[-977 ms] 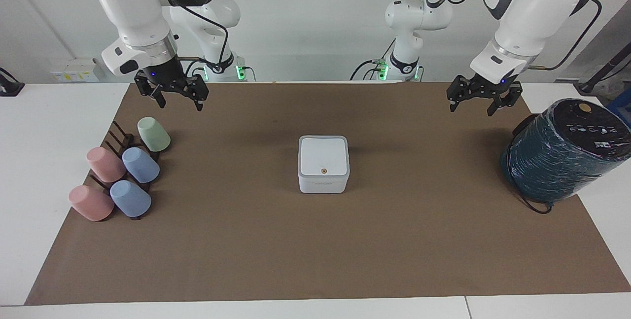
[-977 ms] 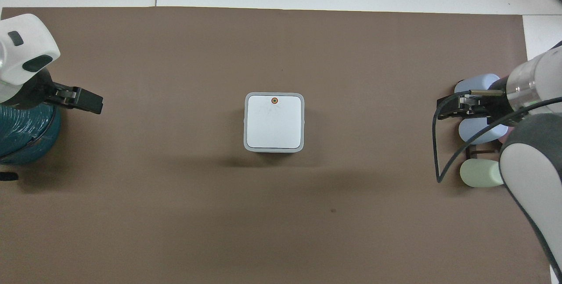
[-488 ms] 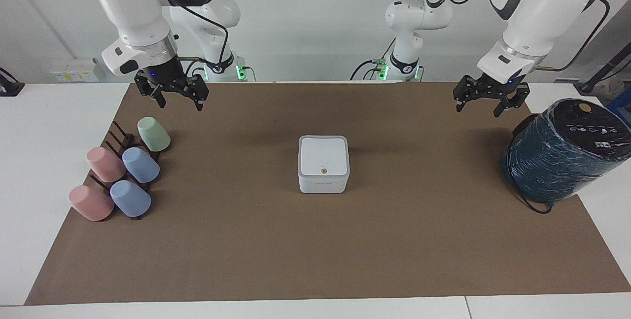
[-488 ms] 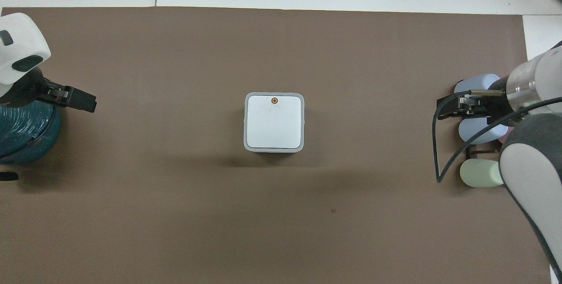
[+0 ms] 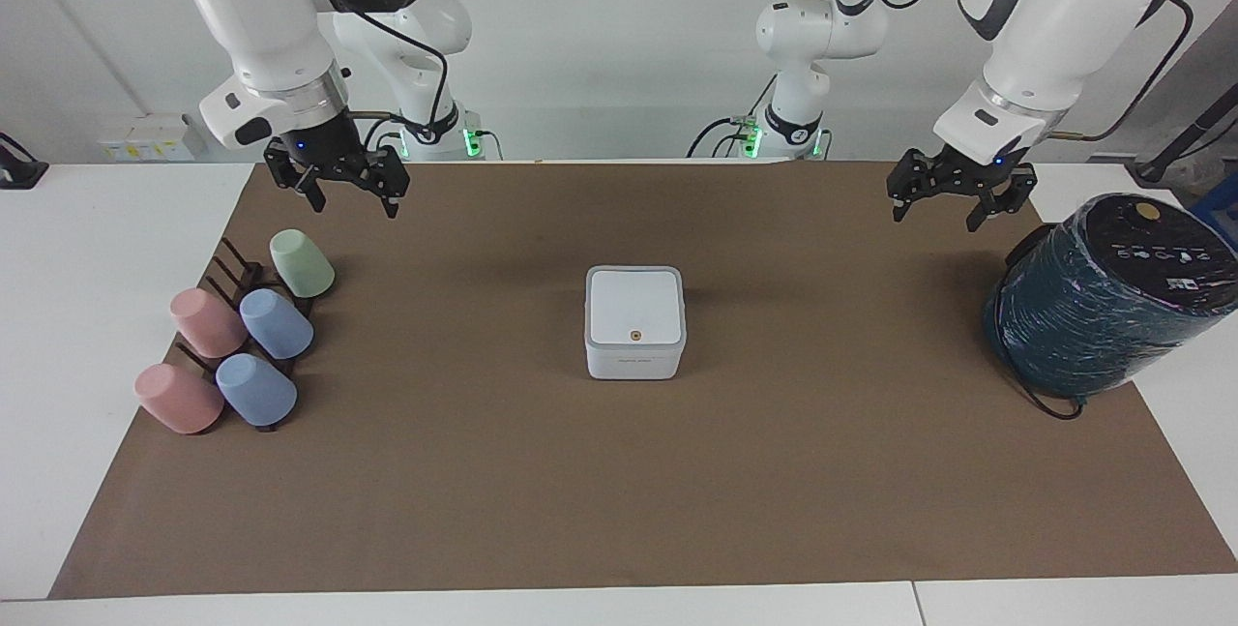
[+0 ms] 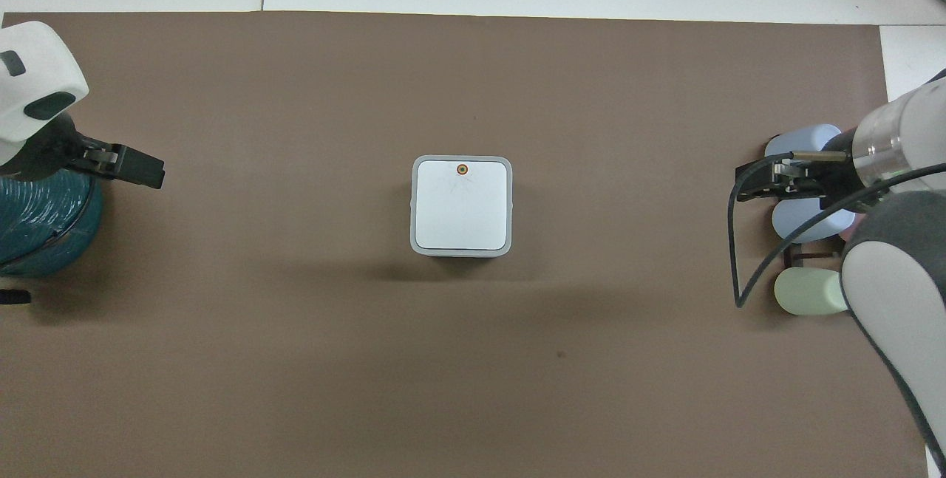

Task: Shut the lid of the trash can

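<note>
The small white trash can stands in the middle of the brown mat. Its square white lid lies flat and shut on top, with the orange dot at the edge farther from the robots. The lid also shows in the overhead view. My left gripper hangs open and empty above the mat at the left arm's end, next to the teal cylinder; it also shows in the overhead view. My right gripper hangs open and empty over the mat near the cup rack, and waits.
A big dark teal plastic-wrapped cylinder lies at the left arm's end of the table. A dark rack with pink, blue and green cups sits at the right arm's end. The brown mat covers most of the table.
My left gripper has drawn a little away from the trash can toward the teal cylinder. The right arm, the trash can and the lid have not moved.
</note>
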`<state>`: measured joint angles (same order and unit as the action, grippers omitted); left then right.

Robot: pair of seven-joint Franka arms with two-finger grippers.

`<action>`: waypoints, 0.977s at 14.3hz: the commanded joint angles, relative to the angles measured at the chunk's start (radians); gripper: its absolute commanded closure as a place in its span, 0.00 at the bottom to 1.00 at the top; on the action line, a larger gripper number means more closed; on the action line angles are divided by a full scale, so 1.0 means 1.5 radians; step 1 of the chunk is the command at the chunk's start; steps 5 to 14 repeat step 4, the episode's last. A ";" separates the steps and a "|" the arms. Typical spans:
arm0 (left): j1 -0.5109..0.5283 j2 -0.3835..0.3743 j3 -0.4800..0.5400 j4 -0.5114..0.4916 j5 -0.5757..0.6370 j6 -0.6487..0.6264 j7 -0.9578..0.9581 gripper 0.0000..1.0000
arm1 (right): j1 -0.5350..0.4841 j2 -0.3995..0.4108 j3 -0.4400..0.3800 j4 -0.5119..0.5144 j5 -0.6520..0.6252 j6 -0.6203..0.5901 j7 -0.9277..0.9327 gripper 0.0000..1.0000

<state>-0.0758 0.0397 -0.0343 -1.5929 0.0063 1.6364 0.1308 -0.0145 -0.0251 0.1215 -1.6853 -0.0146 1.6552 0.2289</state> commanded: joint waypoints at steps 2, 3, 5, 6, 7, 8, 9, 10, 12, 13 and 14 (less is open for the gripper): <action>-0.003 -0.012 -0.002 -0.019 -0.006 0.016 -0.053 0.00 | -0.010 -0.017 0.004 -0.019 0.013 0.008 -0.016 0.00; -0.003 -0.012 -0.002 -0.018 -0.006 0.016 -0.053 0.00 | -0.010 -0.017 0.004 -0.019 0.013 0.008 -0.016 0.00; -0.003 -0.012 -0.001 -0.019 -0.006 0.017 -0.053 0.00 | -0.010 -0.017 0.003 -0.019 0.013 0.008 -0.016 0.00; -0.003 -0.012 -0.001 -0.019 -0.006 0.017 -0.053 0.00 | -0.010 -0.017 0.003 -0.019 0.013 0.008 -0.016 0.00; -0.003 -0.012 -0.001 -0.019 -0.006 0.017 -0.053 0.00 | -0.010 -0.017 0.003 -0.019 0.013 0.008 -0.016 0.00; -0.003 -0.012 -0.001 -0.019 -0.006 0.017 -0.053 0.00 | -0.010 -0.017 0.003 -0.019 0.013 0.008 -0.016 0.00; -0.003 -0.012 -0.001 -0.019 -0.006 0.017 -0.053 0.00 | -0.010 -0.017 0.003 -0.019 0.013 0.008 -0.016 0.00; -0.003 -0.012 -0.001 -0.019 -0.006 0.017 -0.053 0.00 | -0.010 -0.017 0.003 -0.019 0.013 0.008 -0.016 0.00; -0.003 -0.012 -0.001 -0.019 -0.006 0.017 -0.053 0.00 | -0.010 -0.017 0.003 -0.019 0.013 0.008 -0.016 0.00; -0.003 -0.012 -0.001 -0.019 -0.006 0.017 -0.053 0.00 | -0.010 -0.017 0.003 -0.019 0.013 0.008 -0.016 0.00; -0.003 -0.012 -0.001 -0.019 -0.006 0.017 -0.053 0.00 | -0.010 -0.017 0.003 -0.019 0.013 0.008 -0.016 0.00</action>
